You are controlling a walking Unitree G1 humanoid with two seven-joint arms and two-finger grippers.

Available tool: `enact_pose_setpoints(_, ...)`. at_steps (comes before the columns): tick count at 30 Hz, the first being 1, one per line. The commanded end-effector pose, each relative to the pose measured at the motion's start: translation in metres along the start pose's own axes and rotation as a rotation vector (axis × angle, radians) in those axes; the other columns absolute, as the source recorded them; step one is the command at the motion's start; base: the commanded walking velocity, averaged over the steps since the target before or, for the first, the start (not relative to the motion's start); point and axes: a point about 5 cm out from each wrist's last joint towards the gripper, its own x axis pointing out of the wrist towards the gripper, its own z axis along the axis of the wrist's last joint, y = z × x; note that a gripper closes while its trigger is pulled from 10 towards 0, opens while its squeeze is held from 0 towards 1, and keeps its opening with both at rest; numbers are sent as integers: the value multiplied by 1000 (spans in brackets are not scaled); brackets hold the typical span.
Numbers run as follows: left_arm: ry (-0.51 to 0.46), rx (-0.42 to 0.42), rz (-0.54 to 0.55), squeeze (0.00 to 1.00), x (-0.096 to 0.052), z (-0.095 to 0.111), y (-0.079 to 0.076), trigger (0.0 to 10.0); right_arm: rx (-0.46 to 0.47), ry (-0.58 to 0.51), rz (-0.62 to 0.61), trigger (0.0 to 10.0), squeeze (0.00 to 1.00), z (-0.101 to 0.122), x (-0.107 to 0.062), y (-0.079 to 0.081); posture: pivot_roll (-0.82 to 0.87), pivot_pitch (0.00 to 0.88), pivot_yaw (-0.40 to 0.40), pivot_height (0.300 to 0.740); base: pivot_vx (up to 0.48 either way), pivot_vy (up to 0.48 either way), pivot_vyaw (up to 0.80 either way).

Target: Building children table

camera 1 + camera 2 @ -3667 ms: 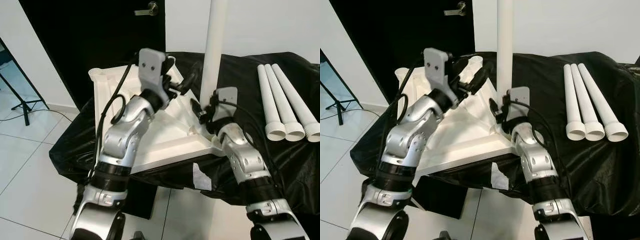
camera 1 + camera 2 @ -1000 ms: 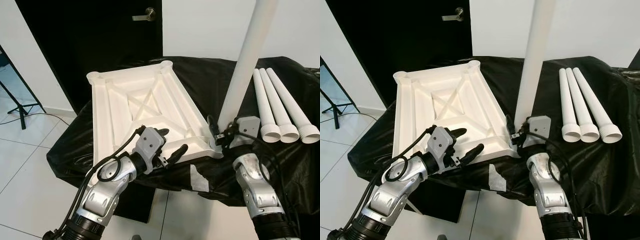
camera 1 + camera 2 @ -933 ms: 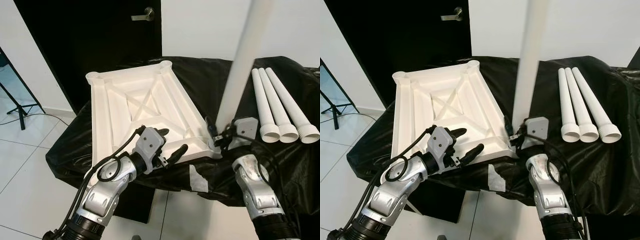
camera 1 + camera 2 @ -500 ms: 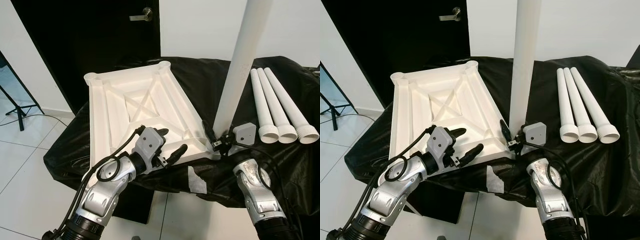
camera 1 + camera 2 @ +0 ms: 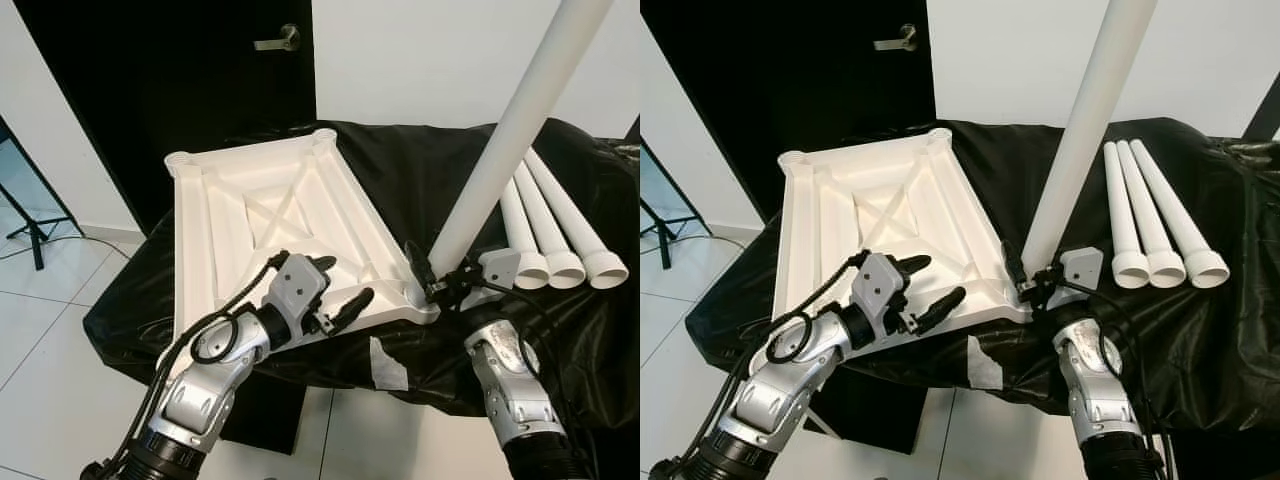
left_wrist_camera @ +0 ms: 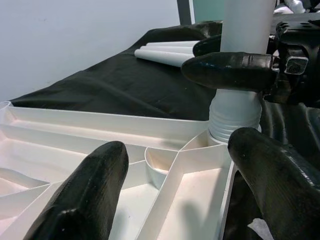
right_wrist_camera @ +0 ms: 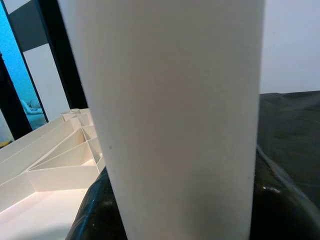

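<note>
Left hand spread, fingers hovering over the near edge of the upturned white tabletop, gripping nothing. Right hand pinches the base of a white table leg, seated in the tabletop's near right corner socket and leaning right. Three spare legs lie side by side further right on the black-draped bench. Black door behind.

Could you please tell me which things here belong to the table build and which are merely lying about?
Job:
- white tabletop, underside up
- leg in the right hand, seated at the near corner socket
- three spare legs
- left hand, open over the tabletop

Lying about:
- black cloth
- door
</note>
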Motion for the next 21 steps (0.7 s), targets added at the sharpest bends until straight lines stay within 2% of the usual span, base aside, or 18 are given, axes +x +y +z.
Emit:
enact_pose_setpoints(1, 7, 3, -42, 0, -2, 0, -1, 10000, 77, 172, 14, 10000, 0, -32, -11, 10, 47, 0, 37, 740, 0, 0, 0)
enact_pose_setpoints(10, 9, 4, -40, 0, -3, 0, 0, 10000, 37, 207, -11, 10000, 0, -35, -11, 7, 48, 0, 35, 740, 0, 0, 0)
enact_pose_setpoints(15, 6, 3, -36, 0, -3, 1, 0, 10000, 102, 219, -94, 10000, 0, -37, -10, 10, 49, 0, 36, 740, 0, 0, 0)
enact_pose_setpoints(21, 6, 5, -43, 0, -3, 1, 0, 10000, 114, 187, -192, 10000, 0, -30, -2, 1, 46, 0, 39, 740, 0, 0, 0)
